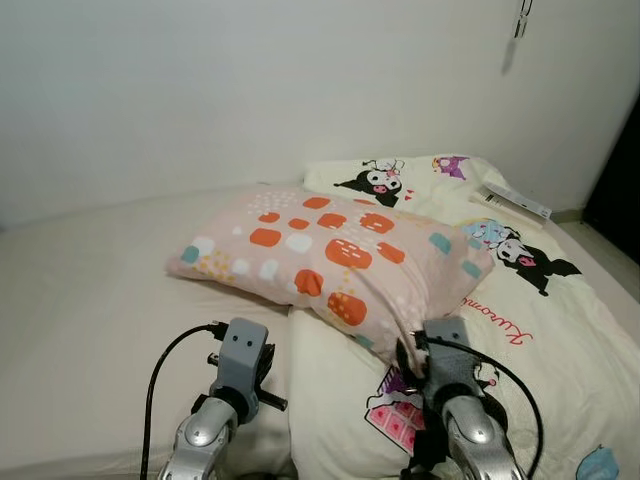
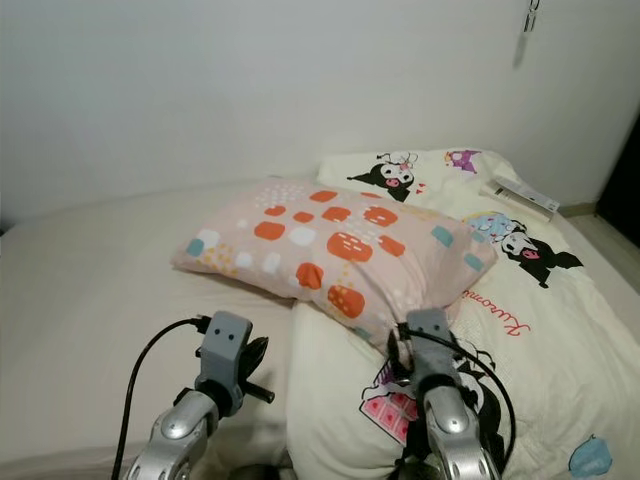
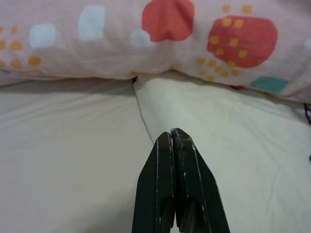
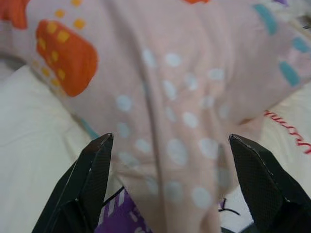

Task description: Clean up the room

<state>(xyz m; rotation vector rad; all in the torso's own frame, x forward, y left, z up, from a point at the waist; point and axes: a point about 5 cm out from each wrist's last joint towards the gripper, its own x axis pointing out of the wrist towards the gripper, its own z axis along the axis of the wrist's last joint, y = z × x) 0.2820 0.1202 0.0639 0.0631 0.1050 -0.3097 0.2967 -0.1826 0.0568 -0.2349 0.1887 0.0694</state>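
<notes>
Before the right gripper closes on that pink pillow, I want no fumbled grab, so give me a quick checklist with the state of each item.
1. Right gripper open: ok, fingers spread wide.
2. Pink pillow between those fingers: ok, its near corner sits in the gap.
3. Fingers touching fabric: cannot tell.
4. Left gripper out of the way: ok, shut, above the sheet short of the pillow.
5. Nothing lying on the pillow: ok.
6. Cartoon quilt free of the grab: cannot tell, the pillow rests on it.

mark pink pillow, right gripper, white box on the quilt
pink pillow (image 1: pixel 330 250), left eye view, middle of its top face
right gripper (image 4: pixel 170 160), right wrist view, midway between fingertips
white box (image 1: pixel 514 201), left eye view, its middle
</notes>
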